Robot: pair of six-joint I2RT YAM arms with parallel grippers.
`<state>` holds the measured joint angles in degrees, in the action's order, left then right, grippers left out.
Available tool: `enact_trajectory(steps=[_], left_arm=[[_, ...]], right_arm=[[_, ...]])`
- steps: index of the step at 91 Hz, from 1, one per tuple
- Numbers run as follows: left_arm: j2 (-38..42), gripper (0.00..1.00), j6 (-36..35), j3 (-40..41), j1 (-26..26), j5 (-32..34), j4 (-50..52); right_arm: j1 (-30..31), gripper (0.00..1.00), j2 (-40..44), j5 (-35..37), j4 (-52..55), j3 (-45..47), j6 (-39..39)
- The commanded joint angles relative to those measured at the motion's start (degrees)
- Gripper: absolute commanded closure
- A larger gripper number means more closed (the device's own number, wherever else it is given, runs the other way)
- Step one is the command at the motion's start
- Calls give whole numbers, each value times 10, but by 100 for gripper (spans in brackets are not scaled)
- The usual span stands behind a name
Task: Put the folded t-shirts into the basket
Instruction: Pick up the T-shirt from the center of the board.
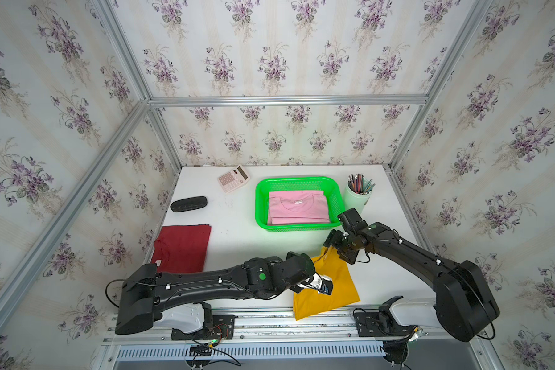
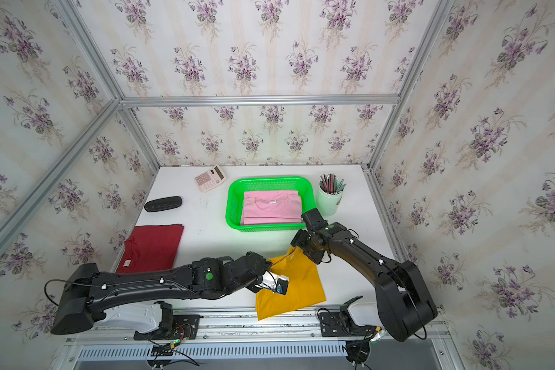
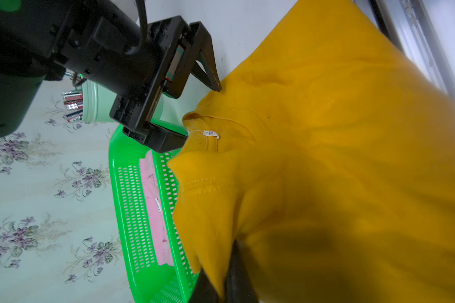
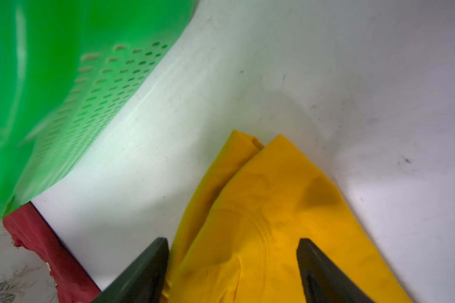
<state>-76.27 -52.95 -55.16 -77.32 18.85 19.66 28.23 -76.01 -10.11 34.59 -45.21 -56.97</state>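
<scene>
**Left pincer [image 1: 322, 286] grips the yellow shirt [image 1: 334, 275]; the basket [image 1: 261, 205] lies just beyond**

Left pincer's arm reaches in past the dark red shirt [image 1: 181, 248], which lies flat and untouched at the left edge of the surface [image 1: 237, 230]. Its jaws are pressed together on the yellow shirt's far-left edge. In the left wrist view the cloth drapes up out of the dark fingers [image 3: 238, 283].

The yellow shirt lies at the front of the surface, turned diagonally. One corner hangs over the near edge, and the collar corner points toward the basket.

At that collar corner sits the right pincer [image 4: 233, 241], jaws spread, one on either side of the cloth and not closed on it. Just behind it stands the basket, its long side facing the robot, with the pink shirt [image 1: 297, 206] already flat inside. A pencil cup [image 1: 356, 200] stands just beside the basket's right end.

The coming move seems to turn on one relation. The basket lies directly away from the robot along the yellow shirt's long axis, and the right arm is the nearer one. That pincer probably has to close on the collar corner before both arms can carry the shirt over the near wall.
</scene>
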Motion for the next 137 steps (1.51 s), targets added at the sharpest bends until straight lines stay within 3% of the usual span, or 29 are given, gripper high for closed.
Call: enact_trajectory(steps=[1,28,44,53,68,82,94,106,137], left_arm=[[9,100,-68,-9,-5,-4,-41],[37,100,-80,-33,-17,-81,-17],[41,100,-95,-30,-18,-76,-20],[37,100,-110,-24,-18,-59,-31],[41,100,-119,-21,-18,-48,-40],[43,100,-123,-21,-18,-40,-28],[53,100,-93,-30,-13,-23,4],[69,100,-16,-56,23,-38,76],[83,100,71,-73,90,-26,70]], right_arm=[[1,15,7,-6,32,1,10],[1,8,-13,-31,4,-16,5],[1,10,-14,-63,1,-12,-1],[1,21,-11,-98,-16,13,-6],[0,37,-13,-90,-15,44,2],[-1,71,-14,-73,-3,37,11],[-13,91,12,-50,19,12,4],[-25,100,61,-34,31,-18,-24],[-25,100,87,0,49,-111,-49]])
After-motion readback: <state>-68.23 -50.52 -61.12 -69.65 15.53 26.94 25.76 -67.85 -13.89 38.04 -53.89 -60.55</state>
